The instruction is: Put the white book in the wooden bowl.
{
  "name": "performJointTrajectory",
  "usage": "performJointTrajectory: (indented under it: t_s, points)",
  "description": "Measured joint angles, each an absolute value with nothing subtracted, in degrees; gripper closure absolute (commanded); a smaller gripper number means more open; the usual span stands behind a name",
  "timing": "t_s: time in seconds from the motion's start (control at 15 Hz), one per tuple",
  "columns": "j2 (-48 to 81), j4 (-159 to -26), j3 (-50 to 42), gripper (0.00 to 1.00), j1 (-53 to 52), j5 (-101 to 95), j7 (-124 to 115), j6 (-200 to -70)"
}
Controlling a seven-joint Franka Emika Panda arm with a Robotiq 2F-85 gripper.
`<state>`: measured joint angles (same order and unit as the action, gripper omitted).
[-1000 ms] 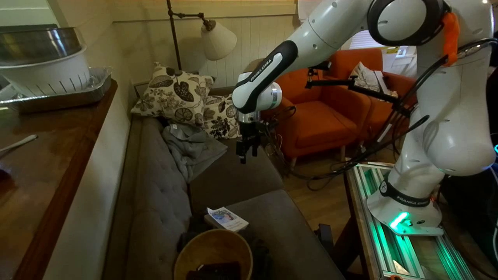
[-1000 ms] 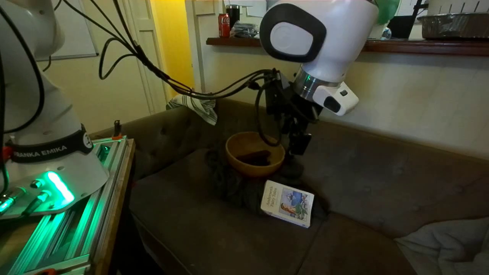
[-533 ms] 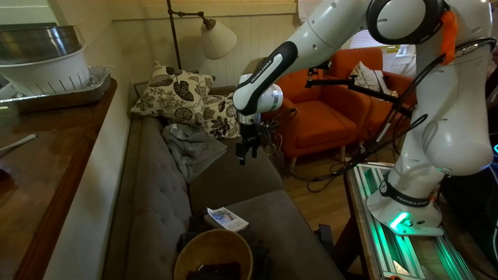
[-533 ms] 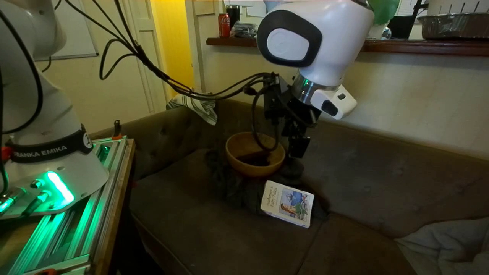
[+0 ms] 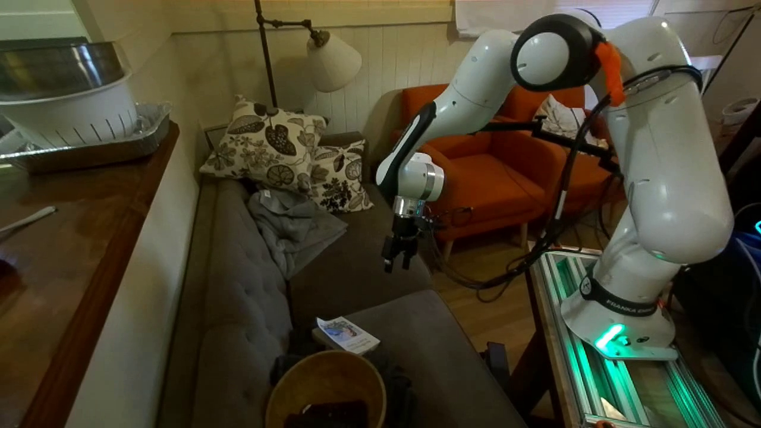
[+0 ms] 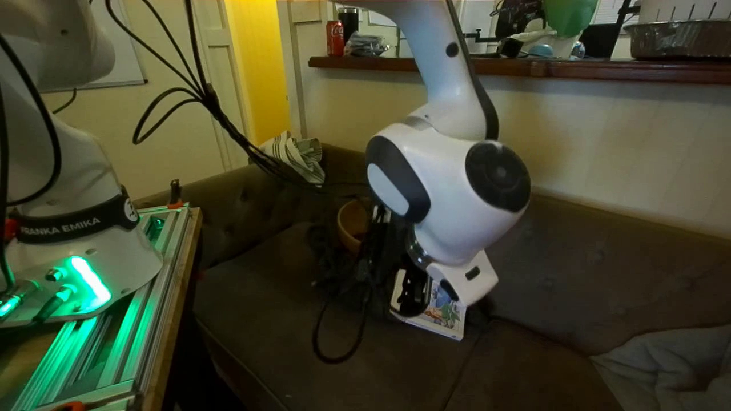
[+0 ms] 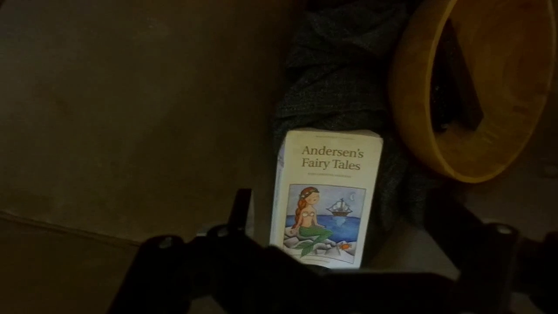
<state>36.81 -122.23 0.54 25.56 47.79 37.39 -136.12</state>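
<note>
Since the earlier frame, the robot's arm (image 5: 660,160) has changed pose, and its claw (image 5: 398,266) now stands lower in both exterior views. In an exterior view the arm's white wrist (image 6: 445,182) has come across the wooden bowl (image 6: 348,224) and hides much of it, along with part of the white book (image 6: 448,314). Neither book nor bowl has shifted. The claw is spread, its fingers (image 7: 240,209) well apart in the wrist view, and it hangs above the couch (image 5: 416,333), clear of the book.

The book lies face up on the couch, outside the bowl and just beside it, a strip of dark cloth (image 7: 335,78) showing between them. Its front reads "Andersen's Fairy Tales" above a colored picture (image 7: 324,222) of a mermaid and a ship. The same cloth bunches past the book's top end. Inside the bowl rest dark objects (image 7: 462,91), too dim to name. Farther along the couch are a gray cloth (image 5: 291,226) and patterned pillows (image 5: 270,145). A striped towel (image 6: 296,157) is draped over the couch's back.
</note>
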Motion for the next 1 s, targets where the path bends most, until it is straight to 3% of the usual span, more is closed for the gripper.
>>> performJointTrajectory:
  t_s: [0.53,1.0]
  points:
    - [48.61,-113.26,-2.56,0.00,25.74,48.81,33.51,-136.51]
    - [54.96,-105.89,5.33,0.00,26.92,61.07,34.85,-136.49]
